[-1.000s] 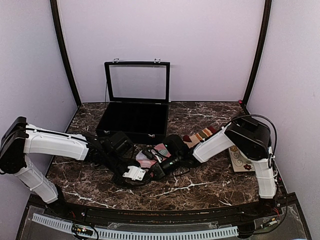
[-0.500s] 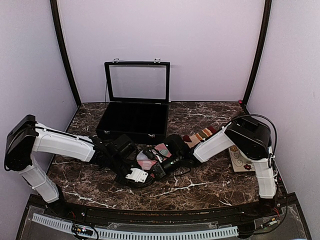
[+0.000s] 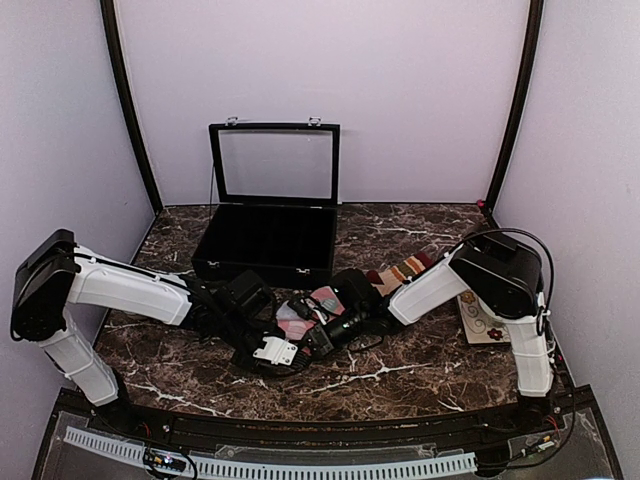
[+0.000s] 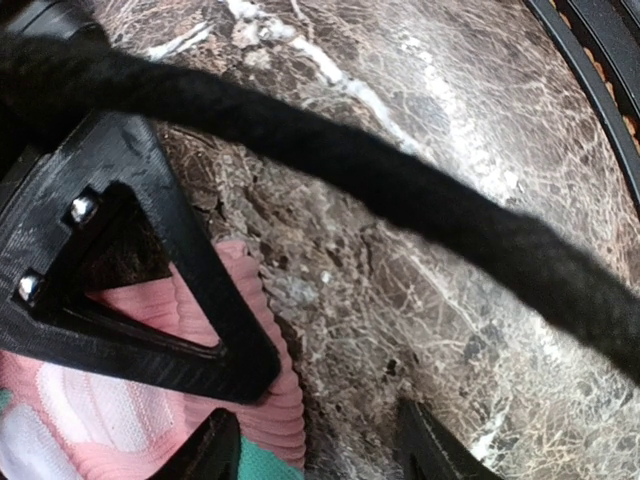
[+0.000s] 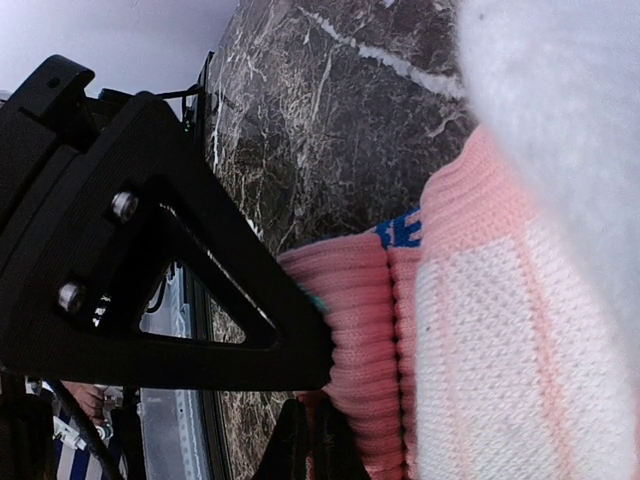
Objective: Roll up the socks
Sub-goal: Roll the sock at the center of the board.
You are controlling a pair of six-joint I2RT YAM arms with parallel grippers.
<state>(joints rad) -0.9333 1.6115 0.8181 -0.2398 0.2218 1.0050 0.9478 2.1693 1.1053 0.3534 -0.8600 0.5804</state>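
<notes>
Now, from the left side across:

- The left arm stretches low over the marble table [image 3: 420, 372] toward the middle. The left gripper [image 4: 322, 452] has its jaws apart, and only bare marble and the ribbed pink edge lie between the two tips. It grips nothing.
- A black cable [image 4: 420, 200] runs slantwise across the left wrist view, above the table.
- Behind, left of centre, a black case [image 3: 265, 242] stands with its glass lid upright.
- The pink sock [image 3: 300, 312] lies at the middle of the table, in front of the case, with both grippers upon it. Up close it shows ribbed pink, a pale knitted patch and a bit of teal.
- A black triangular finger frame [image 4: 150, 290] rests on the pink fabric; I cannot tell whose it is.
- The right gripper [image 5: 312, 442] is closed tight, its tips together at the ribbed cuff. Whether a fold is pinched I cannot tell.
- The tan striped sock [image 3: 408, 270] lies flat right of centre, partly under the right arm.
- A pale patterned cloth [image 3: 480, 322] lies at the far right.
</notes>
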